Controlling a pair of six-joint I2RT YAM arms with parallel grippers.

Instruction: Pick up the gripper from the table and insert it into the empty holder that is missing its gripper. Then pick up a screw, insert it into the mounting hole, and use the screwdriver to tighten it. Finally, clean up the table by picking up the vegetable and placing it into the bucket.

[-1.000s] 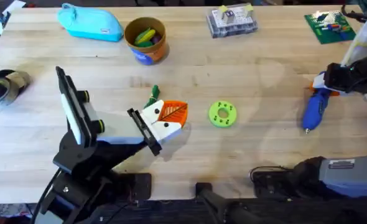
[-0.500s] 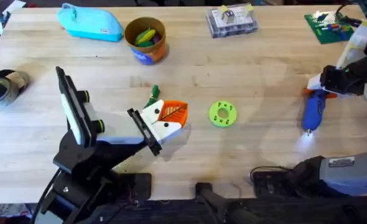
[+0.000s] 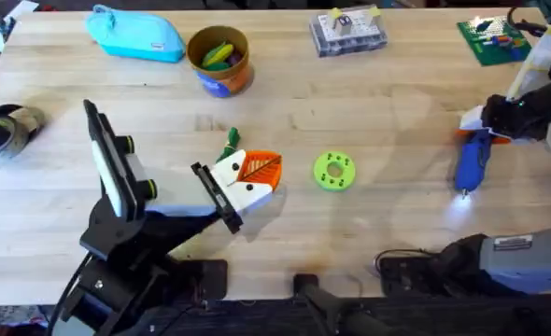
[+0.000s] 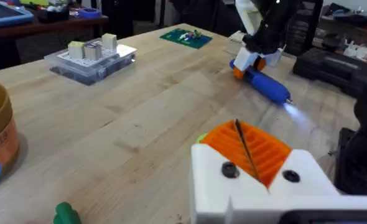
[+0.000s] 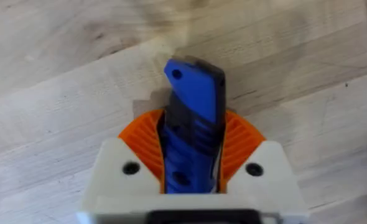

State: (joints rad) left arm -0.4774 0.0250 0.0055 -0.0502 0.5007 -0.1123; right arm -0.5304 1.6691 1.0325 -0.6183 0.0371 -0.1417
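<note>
Right gripper (image 3: 486,131): being kept clamped onto the screwdriver (image 3: 469,165) at the right edge of the overhead frame, orange pads (image 5: 147,140) being pressed against both sides of the blue body at the handle end.

Screwdriver: being held at a slant, dark tip pointing toward the lower part of the frame; a little glow is being thrown on the wood right by the tip. In the left wrist view (image 4: 263,82) it's being seen in the upper right, tip angled down at the table.

Left gripper (image 3: 249,179): being parked well above the table at lower centre-left, white body with orange ribbed pads (image 4: 258,149) pressed together, nothing being held between them.

Vegetable (image 3: 230,145): lying on the table just above the left gripper in the overhead frame, not touching it.

Bucket (image 3: 219,60): standing at upper centre-left, yellow and green bits already sitting inside, blue label on its side.

Green disc (image 3: 333,171): lying flat at centre, just right of the left gripper.

Light-blue pouch (image 3: 137,35): lying at upper left, beside the bucket.

Clear parts box (image 3: 349,32): sitting at top centre-right.

Green board (image 3: 493,39): lying at the upper right corner.
</note>
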